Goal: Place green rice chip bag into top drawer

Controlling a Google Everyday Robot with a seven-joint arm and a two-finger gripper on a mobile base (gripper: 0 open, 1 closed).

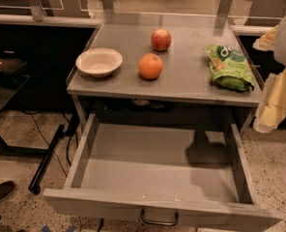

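Though the drawer (148, 166) stands pulled open and bare, the green chip bag (228, 66) lies ungrasped on the tabletop's (191, 83) right side. The gripper (274, 105), seemingly the pale shape at the right edge, hangs apart from it; it is wide open.

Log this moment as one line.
green rice chip bag: on tabletop, right side | top drawer: open, bag not inside | gripper: right edge, off bag

White bowl (99, 62), orange (150, 66), apple (161, 39) on tabletop (181, 83).
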